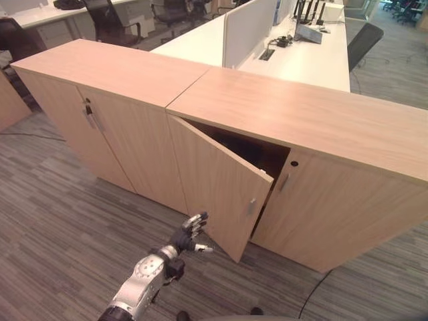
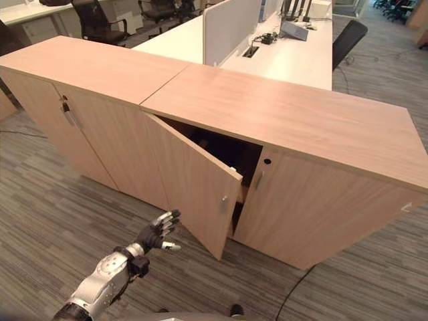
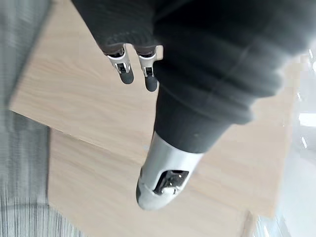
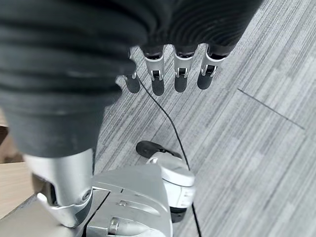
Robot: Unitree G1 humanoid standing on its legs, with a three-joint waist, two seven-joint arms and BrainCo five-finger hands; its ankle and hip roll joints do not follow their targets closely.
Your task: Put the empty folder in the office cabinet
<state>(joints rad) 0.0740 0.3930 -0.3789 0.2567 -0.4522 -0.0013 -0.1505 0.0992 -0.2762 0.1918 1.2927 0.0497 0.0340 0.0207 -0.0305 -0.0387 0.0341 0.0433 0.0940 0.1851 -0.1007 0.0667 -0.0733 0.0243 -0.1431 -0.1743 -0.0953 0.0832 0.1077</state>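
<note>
light wood-grain office cabinet, grey striped carpet

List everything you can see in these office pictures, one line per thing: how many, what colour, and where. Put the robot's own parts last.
Cabinets: two, light wood, side by side across the middle of the room.
Open door: one, light wood, swung part way out from the right cabinet; dark interior behind it.
Closed doors: three, light wood, two on the left cabinet, one at far right.
Desks: several, white, behind the cabinets, with a pale divider panel.
Chairs: several, black, at the back.
Carpet: grey striped, in front of the cabinets.
Left hand: one, silver with dark cover, fingers straight, near the open door's lower edge.
Right hand: one, same colours, fingers straight, over the carpet.
</note>
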